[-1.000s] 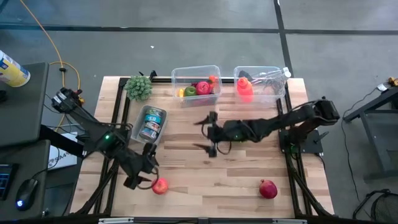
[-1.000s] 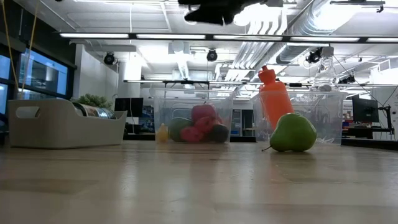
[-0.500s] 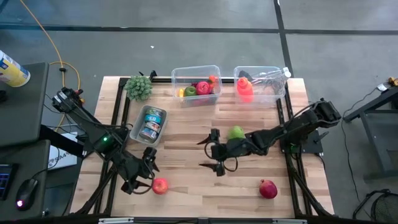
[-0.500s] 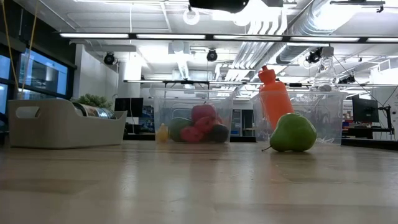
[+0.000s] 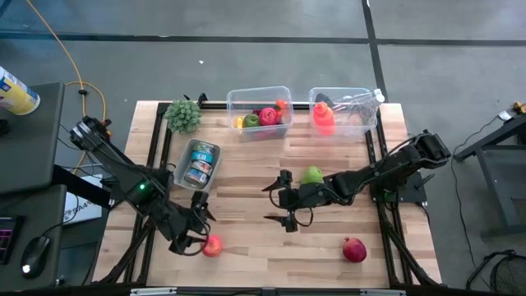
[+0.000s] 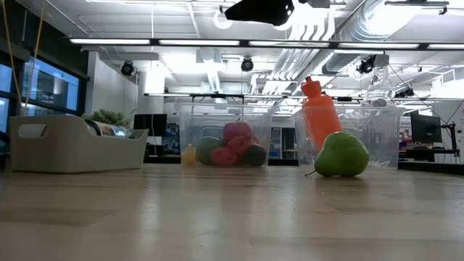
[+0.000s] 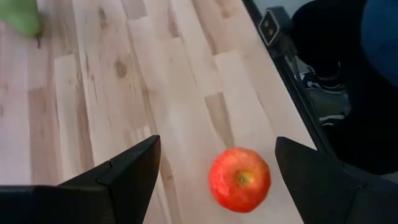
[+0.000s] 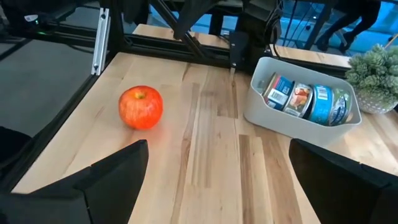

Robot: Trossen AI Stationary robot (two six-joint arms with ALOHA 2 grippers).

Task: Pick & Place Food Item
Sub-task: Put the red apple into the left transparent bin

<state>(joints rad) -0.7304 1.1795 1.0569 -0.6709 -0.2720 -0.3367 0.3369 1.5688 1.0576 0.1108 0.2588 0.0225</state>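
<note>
Red and shiny, the apple (image 7: 240,180) sits on the pale wood table (image 5: 246,238) near the front-left edge, right ahead of my left gripper (image 5: 195,231) and framed between its two fingers (image 7: 118,180). That's the relation that matters: the fruit is straight in line with the claw, well below and ahead of the tips, not yet between them. My left fingers are spread wide with nothing in them, so I'd guess all I need is to push forward and drop a long way before squeezing.

It's basically round, so no long axis to worry about and any approach angle should work. The skin looks smooth and a bit glossy, probably plastic play food, so I reckon it could roll or pop out if I pinch off-centre.

My right gripper (image 5: 281,201) hangs over the middle of the table, also spread and empty, with the green pear (image 5: 312,174) just beside it. It's well apart from the apple, so the left arm is clearly the nearer one.

Other stuff: a darker red pomegranate-ish fruit (image 5: 354,249) at front right, a clear bin (image 5: 283,92) at the back already holding fruit, and a grey tray (image 8: 273,118) of tins (image 8: 306,99).
</note>
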